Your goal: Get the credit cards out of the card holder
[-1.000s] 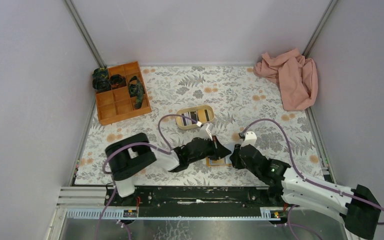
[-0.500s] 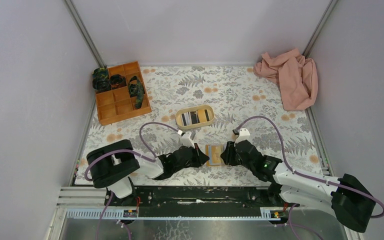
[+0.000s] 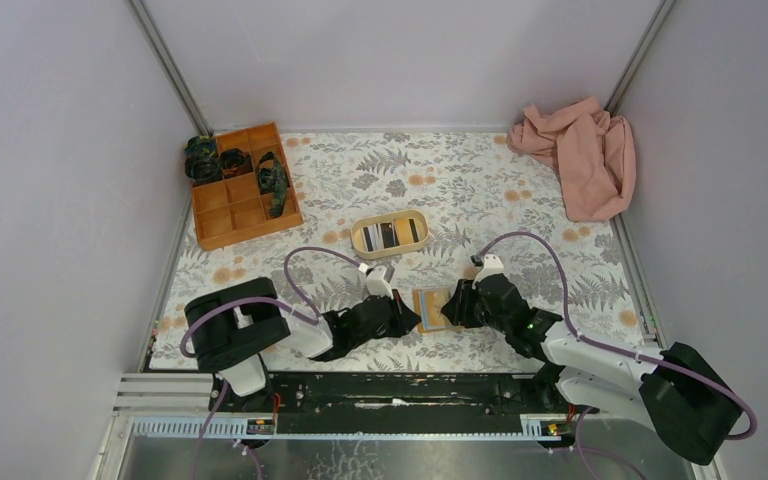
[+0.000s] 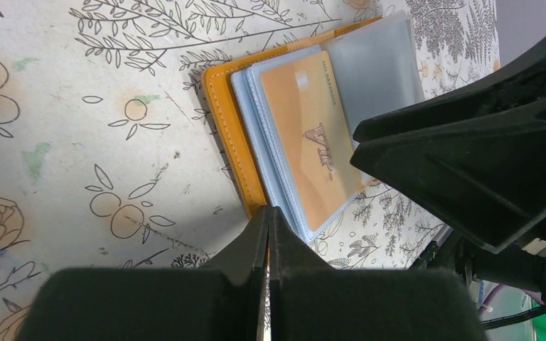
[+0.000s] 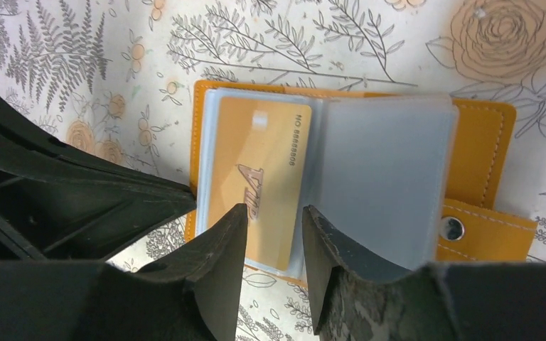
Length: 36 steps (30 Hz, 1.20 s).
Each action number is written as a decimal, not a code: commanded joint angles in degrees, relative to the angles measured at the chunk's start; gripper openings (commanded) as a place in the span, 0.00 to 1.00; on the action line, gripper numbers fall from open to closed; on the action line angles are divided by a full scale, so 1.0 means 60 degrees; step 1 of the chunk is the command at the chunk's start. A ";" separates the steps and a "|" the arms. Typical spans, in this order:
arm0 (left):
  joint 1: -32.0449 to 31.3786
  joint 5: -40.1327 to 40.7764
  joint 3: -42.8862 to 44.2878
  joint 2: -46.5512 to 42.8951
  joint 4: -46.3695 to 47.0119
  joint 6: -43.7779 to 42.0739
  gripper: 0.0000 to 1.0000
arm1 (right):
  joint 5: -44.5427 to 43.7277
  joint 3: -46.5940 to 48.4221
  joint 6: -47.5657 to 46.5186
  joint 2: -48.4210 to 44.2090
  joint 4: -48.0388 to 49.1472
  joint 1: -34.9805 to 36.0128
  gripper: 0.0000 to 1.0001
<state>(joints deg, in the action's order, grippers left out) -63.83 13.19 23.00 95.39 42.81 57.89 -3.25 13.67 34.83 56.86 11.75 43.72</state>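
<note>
Left pincer [image 4: 269,222] shut at holder [image 4: 227,128] edge; right pincer [image 5: 274,217] half-open over card [image 5: 256,170] — could grab sleeve [image 5: 384,177], drag holder.

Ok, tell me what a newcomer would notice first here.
The open orange card holder lies between the shut left gripper and the open right gripper, which hovers over a gold card in its clear sleeve. A pink cloth lies in the far right corner, an orange compartment box far left.

L arm [image 3: 312,336] low, L jaws tip-to-tip, no gap; R arm [image 3: 572,350] low, R jaws apart.
</note>
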 commanded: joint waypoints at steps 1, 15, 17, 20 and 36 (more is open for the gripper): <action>-0.0095 0.0162 0.0115 0.0005 -0.0009 -0.0024 0.00 | 0.0643 -0.0096 -0.0087 0.0078 0.0664 -0.0335 0.42; -0.0111 0.0065 0.0400 -0.0494 -0.0263 -0.0167 0.00 | 0.1083 -0.0318 -0.0025 0.0433 0.1134 -0.0662 0.42; -0.0101 0.0037 0.0468 -0.0484 -0.0266 -0.0185 0.00 | 0.1083 -0.0316 -0.0033 0.0402 0.1123 -0.0708 0.42; -0.0124 0.0001 0.0502 -0.0550 -0.0264 -0.0192 0.00 | 0.1091 -0.0315 -0.0062 0.0380 0.1097 -0.0752 0.41; -0.0168 -0.0103 0.0837 -0.0128 -0.0287 -0.0236 0.00 | 0.0954 -0.0392 -0.0130 0.0027 0.0898 -0.0857 0.41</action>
<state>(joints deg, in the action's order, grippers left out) -64.42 12.78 26.59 93.45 39.88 57.45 2.66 11.57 34.81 58.04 16.12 39.18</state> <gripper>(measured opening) 0.010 0.411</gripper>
